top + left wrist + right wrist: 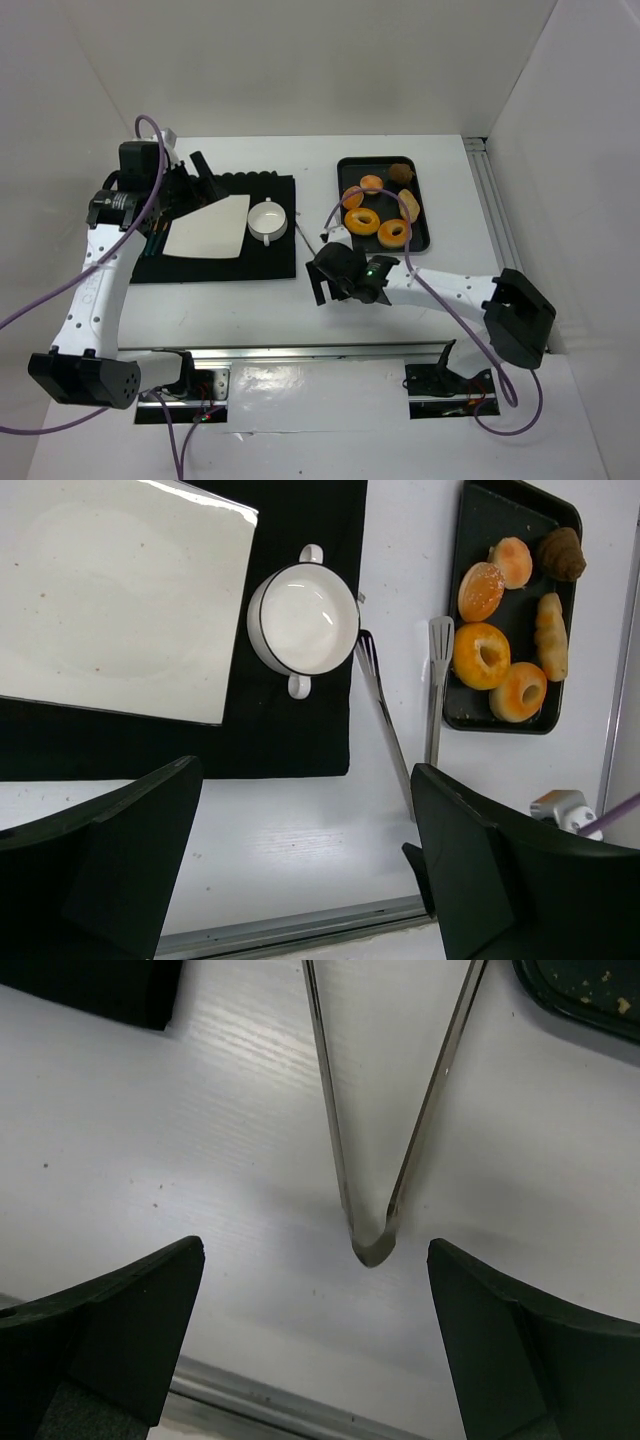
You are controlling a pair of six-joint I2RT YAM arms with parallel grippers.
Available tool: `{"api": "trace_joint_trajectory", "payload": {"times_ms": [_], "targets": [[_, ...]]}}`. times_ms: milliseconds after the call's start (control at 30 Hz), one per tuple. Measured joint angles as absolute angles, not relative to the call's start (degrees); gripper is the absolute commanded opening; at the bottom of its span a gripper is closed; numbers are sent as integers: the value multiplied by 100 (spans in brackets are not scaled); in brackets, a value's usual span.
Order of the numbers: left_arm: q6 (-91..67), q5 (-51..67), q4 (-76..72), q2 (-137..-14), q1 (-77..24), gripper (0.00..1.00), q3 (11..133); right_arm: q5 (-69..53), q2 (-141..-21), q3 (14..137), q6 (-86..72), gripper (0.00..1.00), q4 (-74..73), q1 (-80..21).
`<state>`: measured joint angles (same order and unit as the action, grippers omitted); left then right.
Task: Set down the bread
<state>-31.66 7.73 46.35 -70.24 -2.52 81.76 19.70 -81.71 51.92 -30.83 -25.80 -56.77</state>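
Note:
Two small golden bread rolls lie in the black tray at the back right. They also show in the left wrist view. My left gripper is open and empty, high above the white plate; in its own view the left gripper frames bare table. My right gripper is open and empty, low over the table just near of the metal tongs. In its wrist view the right gripper has the tongs' hinge between its fingers.
The tray also holds two ring doughnuts, a long bread and a dark brown pastry. A white two-handled cup and the plate sit on a black mat. The tongs lie between mat and tray.

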Motion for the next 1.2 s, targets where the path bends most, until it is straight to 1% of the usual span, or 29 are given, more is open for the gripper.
{"api": "trace_joint_trajectory", "payload": {"times_ms": [333, 500, 700, 800, 833, 867, 933, 967, 1033, 1100, 1200], "targets": [[-3166, 827, 4598, -7185, -217, 99, 8176, 2161, -9233, 5190, -2696, 100, -1793, -5474], [-3164, 891, 4530, -7231, -200, 99, 8176, 2206, -9727, 5231, -2399, 100, -1225, -5133], [-3166, 1022, 4453, -7303, -174, 99, 8173, 2211, -10239, 5666, -2075, 100, -690, -4873], [-3168, 1107, 4425, -7371, -156, 99, 8173, 2206, -10433, 5885, -2027, 92, -615, -4871], [-3168, 1131, 4405, -7389, -156, 99, 8171, 2233, -10479, 5937, -2058, 83, -615, -4875], [-3168, 1155, 4381, -7408, -154, 99, 8165, 2257, -10530, 5996, -2053, 78, -615, -4877], [-3168, 1205, 4327, -7417, -152, 99, 8132, 2388, -10619, 6099, -2154, 62, -646, -4906], [-3168, 1229, 4322, -7419, -152, 99, 8130, 2445, -10632, 6119, -2196, 48, -652, -4928], [-3168, 1275, 4294, -7419, -152, 98, 8117, 2532, -10615, 6147, -2335, 36, -729, -5002], [-3168, 1337, 4263, -7419, -152, 98, 8108, 2591, -10538, 6163, -2453, 28, -786, -5087], [-3177, 1402, 4213, -7419, -152, 98, 8044, 2655, -10165, 6180, -2574, 27, -1015, -5192]]}}
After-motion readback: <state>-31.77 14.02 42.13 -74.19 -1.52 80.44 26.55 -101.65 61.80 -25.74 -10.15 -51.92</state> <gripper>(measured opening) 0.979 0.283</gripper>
